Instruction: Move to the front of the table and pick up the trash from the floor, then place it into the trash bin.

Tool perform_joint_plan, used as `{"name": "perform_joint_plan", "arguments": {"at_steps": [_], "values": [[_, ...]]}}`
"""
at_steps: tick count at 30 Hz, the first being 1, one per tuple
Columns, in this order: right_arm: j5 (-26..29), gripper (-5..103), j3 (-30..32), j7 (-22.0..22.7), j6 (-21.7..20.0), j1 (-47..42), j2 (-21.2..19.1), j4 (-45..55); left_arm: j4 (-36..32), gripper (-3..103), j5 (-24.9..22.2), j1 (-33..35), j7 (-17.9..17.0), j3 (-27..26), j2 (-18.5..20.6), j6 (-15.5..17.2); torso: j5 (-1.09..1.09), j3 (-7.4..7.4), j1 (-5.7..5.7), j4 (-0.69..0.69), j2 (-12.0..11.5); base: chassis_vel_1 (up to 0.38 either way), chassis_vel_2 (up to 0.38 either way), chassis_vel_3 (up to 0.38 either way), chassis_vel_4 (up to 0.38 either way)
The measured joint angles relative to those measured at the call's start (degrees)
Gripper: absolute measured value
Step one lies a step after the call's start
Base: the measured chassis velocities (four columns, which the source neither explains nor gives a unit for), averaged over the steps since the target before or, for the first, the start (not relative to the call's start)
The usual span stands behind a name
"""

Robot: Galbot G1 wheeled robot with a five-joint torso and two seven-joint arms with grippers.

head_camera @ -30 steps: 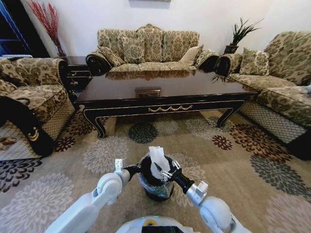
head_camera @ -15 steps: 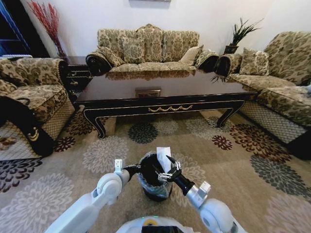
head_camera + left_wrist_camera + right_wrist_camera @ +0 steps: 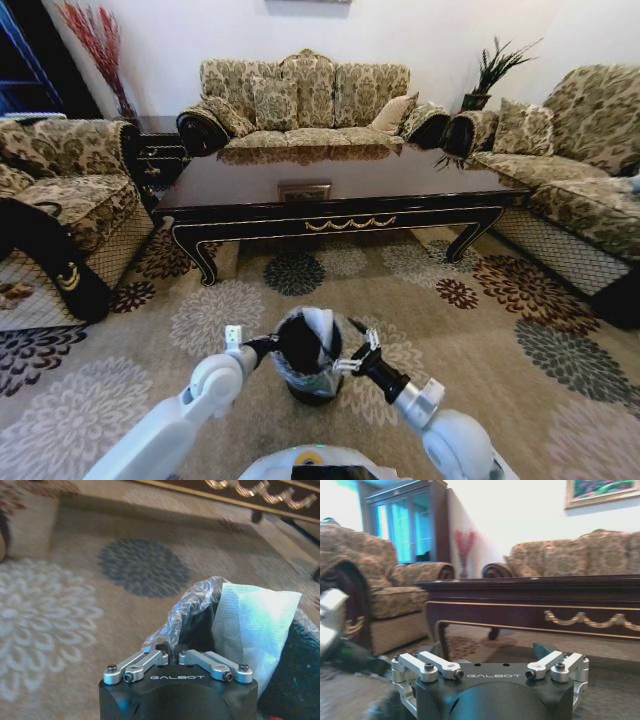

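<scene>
Currently the white wrapper (image 3: 252, 622) stands roughly upright inside the trash bin (image 3: 305, 385) on the near floor (image 3: 520, 330). The right claw (image 3: 352, 360), apparently spread and empty, sits at the bin's right rim. The left claw (image 3: 262, 347) pinches the liner (image 3: 187, 607) at the left rim.

The word "GALBOT" stands in pale letters on the left hand's (image 3: 177, 656) black housing. The same word marks the right hand's (image 3: 490, 666) dark housing.

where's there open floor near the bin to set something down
Bare carpet lies right of the trash bin, toward the sofa, and left of it toward the armchair; also between the bin and the table. It is crowded at the bin itself, where the left gripper and right gripper flank its rim.
</scene>
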Motion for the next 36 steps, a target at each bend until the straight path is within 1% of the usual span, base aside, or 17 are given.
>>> {"name": "perform_joint_plan", "arguments": {"at_steps": [3,6,9,14,17,19,26,27,28,30,32,35,36], "values": [[1.7,100,1.2,1.7,0.6,0.7,0.0,-1.5,0.0,4,-0.2,0.4,-1.0,-1.5,1.0,-0.9,0.0,0.0,0.0,-0.01,0.0,0.0,0.0,0.0,0.0],[2.3,100,1.9,2.1,0.9,0.7,0.0,-2.2,0.5,4,-0.2,1.1,-1.4,-2.6,1.0,-1.4,-0.01,0.0,0.0,-0.02,0.0,0.0,0.0,0.0,0.0],[2.3,100,2.4,2.1,1.5,0.3,-0.2,-2.8,1.4,4,0.2,2.0,-1.9,-3.8,0.7,-2.1,0.0,0.0,0.0,-0.02,0.0,0.0,0.0,0.0,0.0],[2.2,100,2.7,2.6,2.3,0.5,-0.6,-4.7,4.0,4,1.5,3.6,-4.5,-6.5,-0.3,-4.4,0.0,0.0,0.0,-0.01,0.0,0.0,0.0,0.0,0.0],[2.2,100,2.7,2.6,2.3,0.8,-0.8,-5.0,4.5,4,1.5,3.6,-4.9,-6.9,-0.3,-4.5,0.0,0.0,0.0,0.0,0.0,0.0,0.0,0.0,0.0],[2.2,100,2.3,2.6,2.3,1.3,-1.0,-5.4,5.3,4,1.5,3.5,-5.7,-7.1,-0.2,-4.1,0.0,0.0,0.0,-0.01,0.0,0.0,0.0,0.0,0.0],[2.2,100,1.5,2.6,2.2,2.5,-1.0,-6.2,5.8,4,1.1,3.2,-6.0,-7.1,-0.7,-3.4,0.0,0.0,0.0,-0.01,0.0,0.0,0.0,0.0,0.0],[2.2,100,1.4,2.6,2.1,2.7,-1.0,-6.3,5.6,1,0.9,3.2,-6.0,-7.0,-0.7,-3.4,0.0,0.0,0.0,-0.01,0.0,0.0,0.0,0.0,0.0],[2.2,100,1.3,2.6,2.1,2.8,-1.0,-6.4,5.4,3,0.8,3.3,-6.0,-7.0,-0.7,-3.3,-0.01,0.0,0.0,-0.01,0.0,0.0,0.0,0.0,0.0],[2.2,100,1.2,2.6,2.0,3.1,-0.9,-6.8,4.7,14,0.8,3.3,-6.0,-7.0,-0.6,-2.8,0.03,0.0,0.0,0.0,0.0,0.0,0.0,0.0,0.0],[2.1,100,1.2,2.6,1.8,3.1,-0.9,-7.0,4.6,14,0.8,3.4,-6.0,-7.0,-0.5,-2.7,0.03,0.0,0.0,0.01,0.0,0.0,0.0,0.0,0.0],[1.9,100,1.4,2.7,1.0,3.1,-0.9,-7.3,4.8,30,0.8,3.4,-6.3,-7.4,-0.5,-2.3,0.0,0.0,0.0,-0.02,0.0,0.0,0.0,0.0,0.0],[1.9,100,1.4,2.7,1.0,3.1,-0.9,-7.3,4.8,30,0.8,3.4,-6.3,-7.4,-0.5,-2.3,0.0,0.0,0.0,-0.02,0.0,0.0,0.0,0.0,0.0]]}}
